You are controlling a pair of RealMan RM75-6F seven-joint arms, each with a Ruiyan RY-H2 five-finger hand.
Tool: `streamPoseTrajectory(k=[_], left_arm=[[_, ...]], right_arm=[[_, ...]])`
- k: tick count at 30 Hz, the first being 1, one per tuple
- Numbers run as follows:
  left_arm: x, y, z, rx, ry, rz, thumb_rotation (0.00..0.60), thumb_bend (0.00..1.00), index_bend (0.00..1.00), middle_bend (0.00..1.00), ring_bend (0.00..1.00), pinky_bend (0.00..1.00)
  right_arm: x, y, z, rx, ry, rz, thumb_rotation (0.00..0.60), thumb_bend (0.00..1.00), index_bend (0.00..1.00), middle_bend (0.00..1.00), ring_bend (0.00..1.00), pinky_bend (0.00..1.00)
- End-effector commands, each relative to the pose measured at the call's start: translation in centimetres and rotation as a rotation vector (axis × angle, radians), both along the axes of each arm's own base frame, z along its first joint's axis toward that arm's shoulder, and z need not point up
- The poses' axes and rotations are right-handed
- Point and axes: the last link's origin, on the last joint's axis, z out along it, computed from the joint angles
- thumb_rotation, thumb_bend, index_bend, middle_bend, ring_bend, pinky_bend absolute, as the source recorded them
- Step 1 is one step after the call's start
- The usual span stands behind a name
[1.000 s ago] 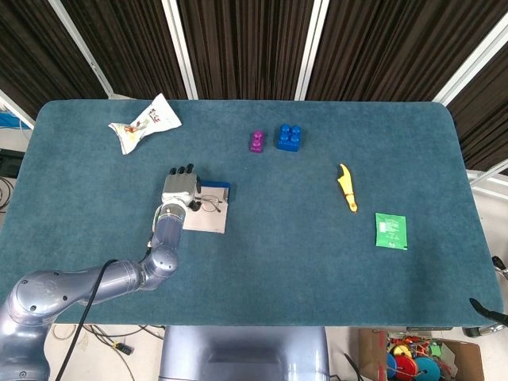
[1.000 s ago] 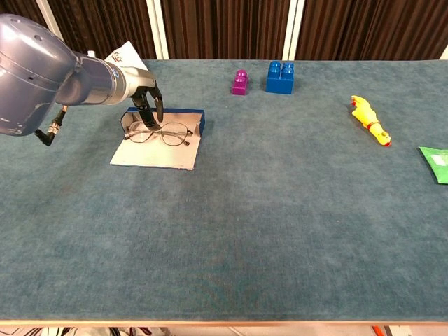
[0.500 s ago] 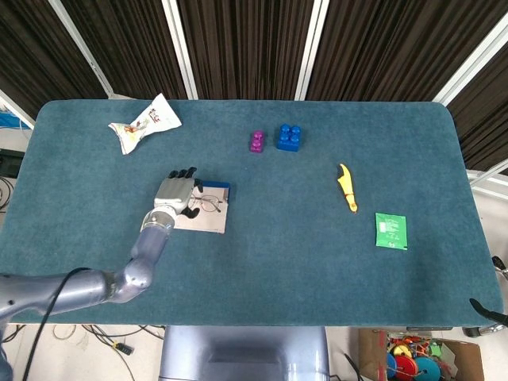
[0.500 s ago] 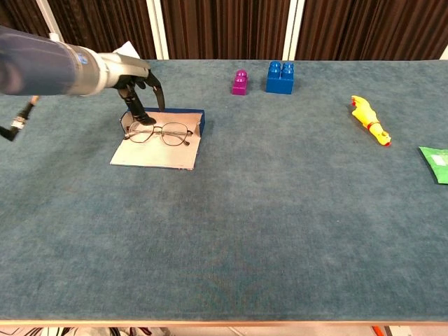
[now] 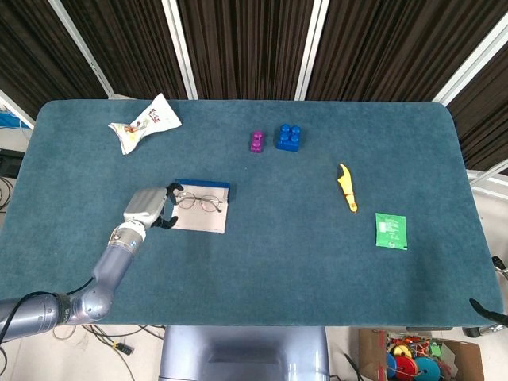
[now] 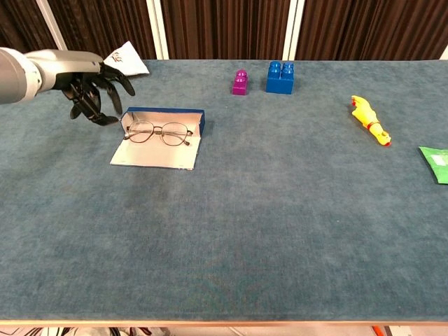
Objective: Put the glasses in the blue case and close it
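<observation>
The blue case [image 5: 203, 185] [image 6: 164, 112] lies open left of the table's middle, its pale inner flap [image 5: 198, 220] [image 6: 155, 154] spread toward me. The thin-framed glasses [image 5: 198, 202] [image 6: 159, 131] rest inside it, folded and flat. My left hand [image 5: 148, 208] [image 6: 94, 87] hovers just left of the case, empty, fingers spread and slightly curled, touching neither case nor glasses. The right hand's fingers show at the right edge of the head view.
A snack packet [image 5: 144, 125] [image 6: 126, 57] lies at the back left. A purple block [image 5: 257, 142] [image 6: 240, 82] and a blue block [image 5: 288, 137] [image 6: 280, 77] stand at the back middle. A yellow toy [image 5: 346, 189] [image 6: 369, 120] and a green packet [image 5: 390, 230] [image 6: 437, 162] lie to the right.
My left hand has drawn away from the glasses and case to the left, leaving the glasses lying in the open case.
</observation>
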Motion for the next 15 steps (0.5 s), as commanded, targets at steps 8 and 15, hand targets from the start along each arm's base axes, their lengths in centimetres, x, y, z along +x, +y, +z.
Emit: streamPoseTrajectory(k=[8, 15], left_arm=[[-1.1, -1.6, -2.1, -0.197, -0.099, 0.069, 0.6, 0.37, 0.06, 0.73, 0.76, 0.83], [-1.6, -1.6, -3.7, -0.166, -0.034, 0.053, 0.6, 0.37, 0.02, 0.75, 0.77, 0.84]], right_arm=[[0.0, 0.0, 0.0, -0.001, -0.001, -0.003, 0.6, 0.14, 0.0, 0.02, 0.13, 0.24], [-0.1, 0.0, 0.1, 0.0, -0.005, -0.005, 0.6, 0.14, 0.0, 0.02, 0.13, 0.24]])
